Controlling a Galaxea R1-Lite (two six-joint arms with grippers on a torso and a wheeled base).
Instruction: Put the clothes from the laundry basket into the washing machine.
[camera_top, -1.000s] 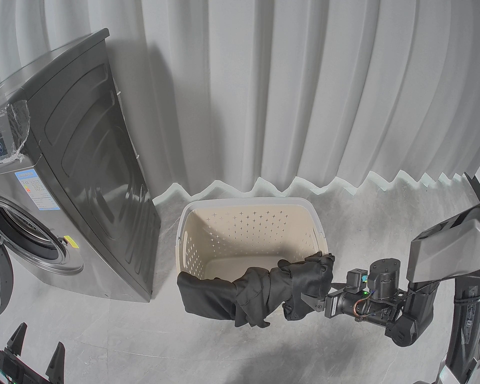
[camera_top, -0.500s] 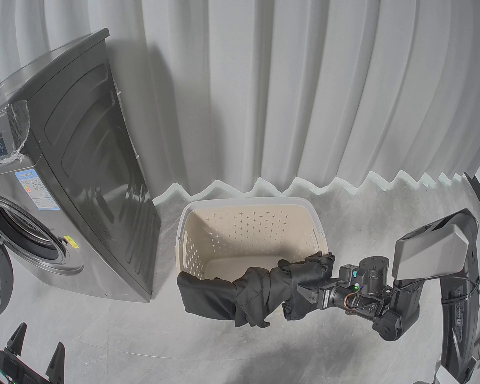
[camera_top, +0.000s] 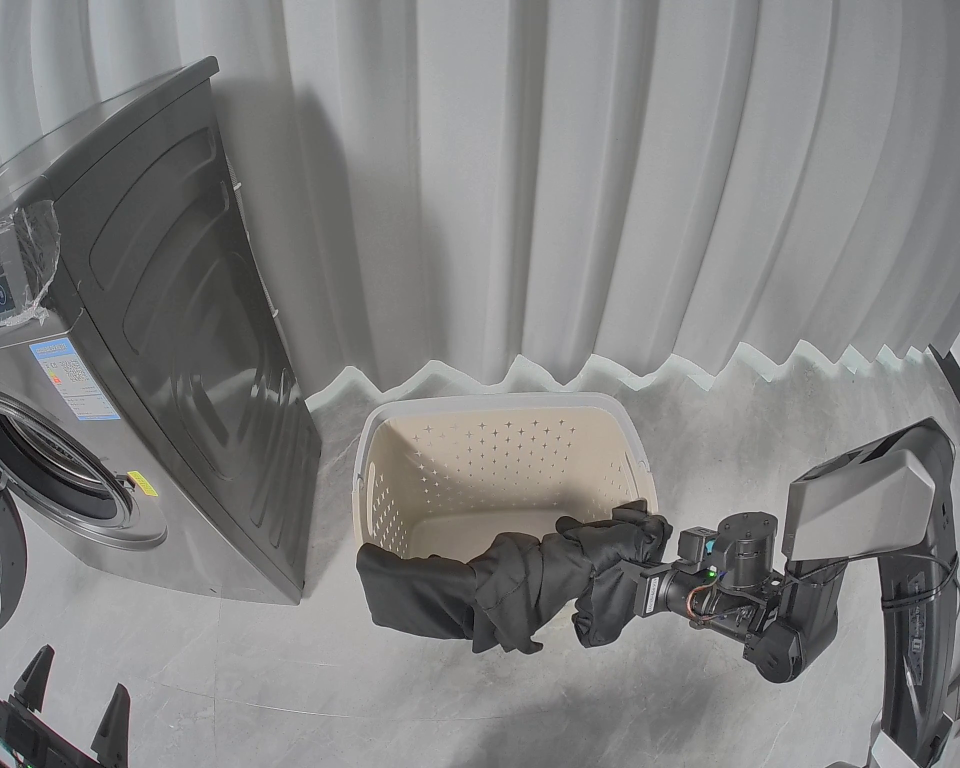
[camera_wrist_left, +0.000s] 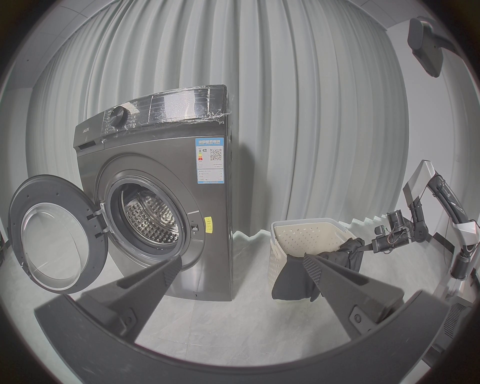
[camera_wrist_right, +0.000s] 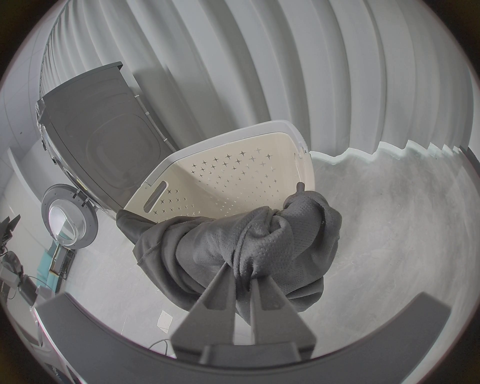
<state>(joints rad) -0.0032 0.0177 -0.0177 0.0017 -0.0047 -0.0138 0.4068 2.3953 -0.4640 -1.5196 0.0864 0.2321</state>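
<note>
A dark grey garment hangs over the near rim of the cream laundry basket, bunched at its right end. My right gripper is shut on that bunched end at the basket's near right corner; the right wrist view shows its fingers pinching the garment at the gripper. The grey washing machine stands to the left with its door swung open and the drum showing. My left gripper is open, raised at the near left, far from the basket.
White curtains hang behind the basket and machine. Bare grey floor lies between the basket and the machine's front. The garment drapes down the basket's outer wall.
My right gripper moved left into the garment's bunched end and closed on it; the cloth there has lifted and shifted slightly. The left arm has not moved.
</note>
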